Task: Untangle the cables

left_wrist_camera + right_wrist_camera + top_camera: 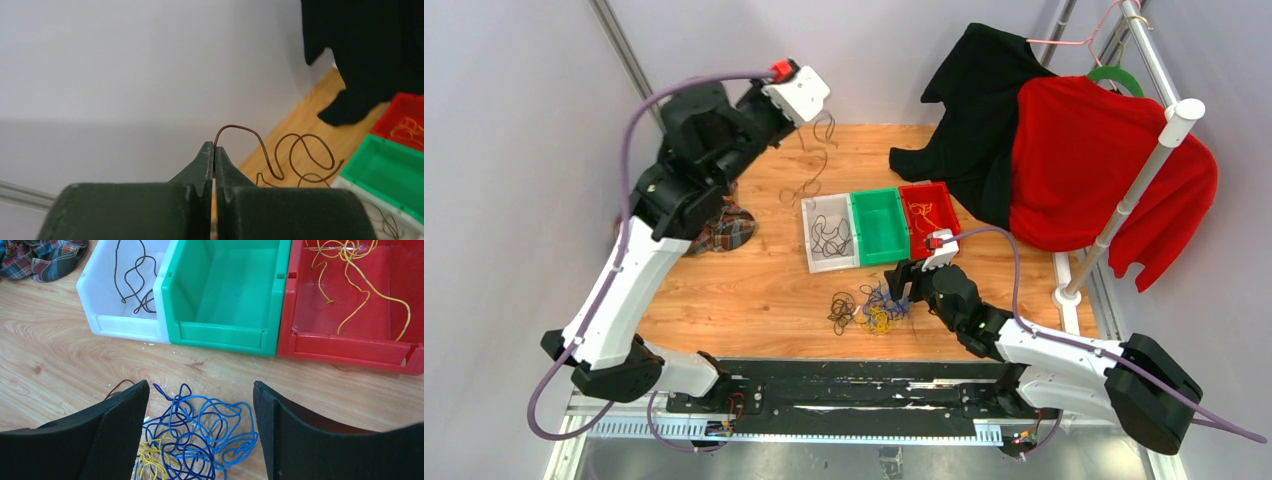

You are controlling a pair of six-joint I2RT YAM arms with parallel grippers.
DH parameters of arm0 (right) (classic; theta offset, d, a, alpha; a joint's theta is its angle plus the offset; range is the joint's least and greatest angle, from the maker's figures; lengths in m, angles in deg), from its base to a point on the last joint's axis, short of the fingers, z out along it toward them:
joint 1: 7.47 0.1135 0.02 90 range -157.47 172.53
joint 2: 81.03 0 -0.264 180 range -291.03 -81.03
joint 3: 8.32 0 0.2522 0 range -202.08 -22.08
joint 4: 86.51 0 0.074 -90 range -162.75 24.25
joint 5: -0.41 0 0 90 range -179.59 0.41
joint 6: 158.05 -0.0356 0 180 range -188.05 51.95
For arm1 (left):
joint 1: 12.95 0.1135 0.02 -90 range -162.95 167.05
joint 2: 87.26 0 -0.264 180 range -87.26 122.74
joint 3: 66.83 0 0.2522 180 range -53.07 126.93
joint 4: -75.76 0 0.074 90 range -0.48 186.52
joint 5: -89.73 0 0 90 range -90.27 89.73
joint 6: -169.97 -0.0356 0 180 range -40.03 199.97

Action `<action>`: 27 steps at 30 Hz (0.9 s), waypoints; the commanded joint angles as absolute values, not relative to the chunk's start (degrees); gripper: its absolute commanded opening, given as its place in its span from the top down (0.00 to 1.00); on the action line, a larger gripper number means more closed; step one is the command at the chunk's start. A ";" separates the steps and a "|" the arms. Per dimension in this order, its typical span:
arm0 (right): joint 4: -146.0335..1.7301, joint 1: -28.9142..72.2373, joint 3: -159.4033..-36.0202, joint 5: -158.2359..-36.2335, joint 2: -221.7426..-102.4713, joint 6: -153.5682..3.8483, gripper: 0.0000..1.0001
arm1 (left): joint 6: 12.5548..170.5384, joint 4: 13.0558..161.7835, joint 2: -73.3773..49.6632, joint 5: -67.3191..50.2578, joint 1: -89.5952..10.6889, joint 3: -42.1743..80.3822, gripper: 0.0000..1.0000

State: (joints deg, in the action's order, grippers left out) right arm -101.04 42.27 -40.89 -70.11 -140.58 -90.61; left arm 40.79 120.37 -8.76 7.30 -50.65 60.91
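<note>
My left gripper (809, 108) is raised over the table's far left, shut on a thin dark brown cable (814, 165) that dangles in the air. In the left wrist view the jaws (214, 149) meet on that cable (270, 150). My right gripper (902, 288) is open and empty, just above a clump of blue and yellow cables (879, 312). In the right wrist view the fingers (200, 390) stand either side of the clump (200, 432). A small dark cable bundle (841, 310) lies left of the clump.
Three bins stand in a row: white (808, 240) with black cables, green (857, 230) empty, red (927, 186) with yellow cables. A plaid cloth (724, 228) lies at the left. Black (984, 110) and red (1094, 160) garments hang on a rack at the right.
</note>
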 commanded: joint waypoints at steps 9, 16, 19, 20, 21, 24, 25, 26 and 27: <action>-99.69 41.42 -41.20 -70.12 -139.17 -90.72 0.25 | 42.20 114.94 -6.90 7.68 -50.66 40.55 0.99; -98.32 41.41 -40.81 -70.49 -138.08 -90.60 0.25 | 42.09 117.54 -4.96 6.34 -50.68 44.08 1.00; -97.83 41.33 -40.89 -70.36 -137.96 -90.01 0.26 | 44.12 122.36 -4.23 4.06 -50.66 50.75 1.00; -97.72 41.32 -40.96 -70.38 -138.12 -89.85 0.25 | 44.72 123.45 -3.99 3.46 -50.66 53.44 1.00; -97.60 41.31 -41.08 -70.27 -138.29 -89.57 0.25 | 45.37 124.43 -3.76 3.14 -50.74 56.09 1.00; -97.11 41.19 -41.55 -70.41 -138.87 -89.33 0.26 | 46.93 126.96 -2.74 2.53 -50.75 65.89 1.00; -97.09 41.18 -41.69 -70.42 -139.00 -89.33 0.26 | 47.32 127.50 -2.37 2.52 -50.75 68.90 1.00; -97.14 41.10 -41.76 -70.59 -139.17 -89.34 0.26 | 47.79 127.69 -2.20 2.52 -50.75 70.71 1.00; -97.17 41.05 -41.85 -70.68 -139.37 -89.38 0.26 | 48.00 127.75 -2.30 2.46 -50.75 71.59 1.00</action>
State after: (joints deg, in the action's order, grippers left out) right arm -97.70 42.25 -40.89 -70.13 -138.87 -90.24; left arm 45.29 126.14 -1.99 3.94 -50.65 64.69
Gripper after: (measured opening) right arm 0.745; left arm 0.012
